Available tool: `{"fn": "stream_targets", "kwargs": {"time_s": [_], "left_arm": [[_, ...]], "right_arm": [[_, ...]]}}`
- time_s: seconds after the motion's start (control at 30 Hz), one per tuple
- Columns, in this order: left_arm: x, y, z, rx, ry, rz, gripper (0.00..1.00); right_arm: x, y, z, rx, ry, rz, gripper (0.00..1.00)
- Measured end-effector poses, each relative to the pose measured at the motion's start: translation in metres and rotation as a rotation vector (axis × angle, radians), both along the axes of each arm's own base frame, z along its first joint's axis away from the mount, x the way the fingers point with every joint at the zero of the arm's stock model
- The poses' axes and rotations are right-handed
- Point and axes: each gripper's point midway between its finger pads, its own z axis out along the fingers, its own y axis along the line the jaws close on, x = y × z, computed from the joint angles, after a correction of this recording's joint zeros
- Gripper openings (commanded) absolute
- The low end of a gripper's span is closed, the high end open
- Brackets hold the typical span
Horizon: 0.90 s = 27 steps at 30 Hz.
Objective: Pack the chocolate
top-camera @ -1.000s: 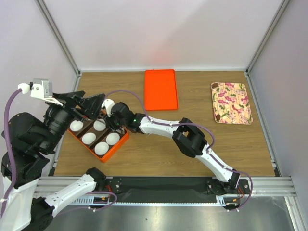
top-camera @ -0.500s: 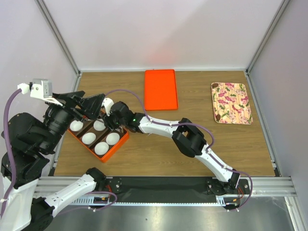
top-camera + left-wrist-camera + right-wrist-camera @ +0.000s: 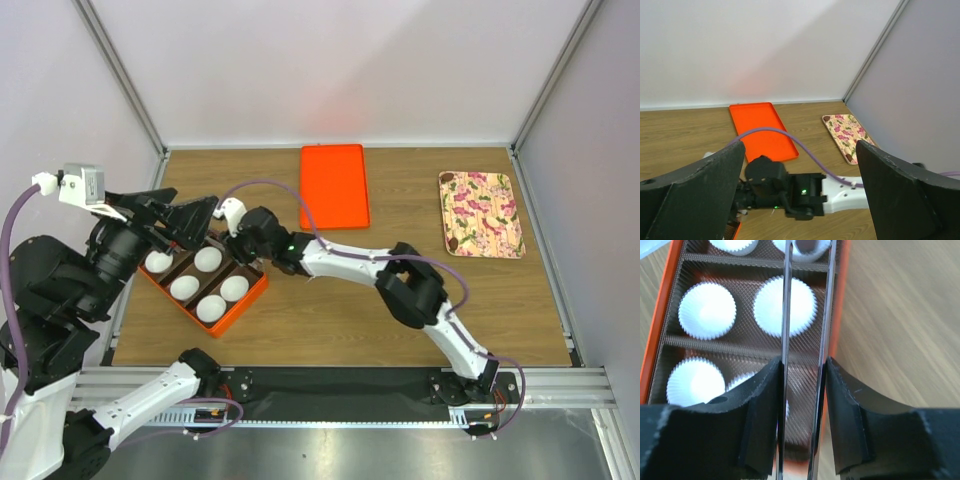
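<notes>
An orange box (image 3: pixel 243 297) at the table's left holds several white paper cups (image 3: pixel 210 307) in brown compartments. My right gripper (image 3: pixel 236 248) reaches across to the box's far right corner. In the right wrist view its fingers (image 3: pixel 804 365) are shut on metal tweezers (image 3: pixel 786 315), whose thin blades point over the cups (image 3: pixel 785 306) along the box's rim (image 3: pixel 840 300). I see a dark brown chocolate between the blades, at a cup at the top of the view. A small dark lump (image 3: pixel 452 241) sits at the floral plate's near corner. My left gripper (image 3: pixel 190 222) hovers open and empty above the box, and it also shows in the left wrist view (image 3: pixel 800 147).
The orange lid (image 3: pixel 334 185) lies flat at the back centre. The floral plate (image 3: pixel 481 213) lies at the far right. The right arm's forearm (image 3: pixel 345 262) stretches across the table's middle, with its purple cable (image 3: pixel 790 137) looping above.
The right arm's wrist and elbow have shifted slightly to the right and back, still at the box. The left arm has barely moved.
</notes>
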Motion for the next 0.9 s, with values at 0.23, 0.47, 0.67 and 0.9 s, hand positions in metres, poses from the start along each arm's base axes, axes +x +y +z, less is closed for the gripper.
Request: {"fn": "stream_targets", "kwargs": {"time_s": [0.23, 0.47, 0.67, 0.9], "left_arm": [[0.001, -0.011, -0.002, 0.011, 0.008, -0.046, 1.00], [0.022, -0.037, -0.037, 0.062, 0.082, -0.101, 1.00], [0.040, -0.056, -0.075, 0.112, 0.163, -0.128, 1.00], [0.046, -0.065, -0.104, 0.139, 0.224, -0.150, 1.00]], "right_arm": [[0.030, -0.107, 0.061, 0.011, -0.005, -0.191, 0.41], [0.112, -0.337, 0.128, 0.034, 0.008, -0.705, 0.44], [0.115, -0.499, 0.128, -0.050, 0.116, -1.094, 0.45], [0.073, -0.609, 0.060, -0.166, 0.372, -1.400, 0.47]]}}
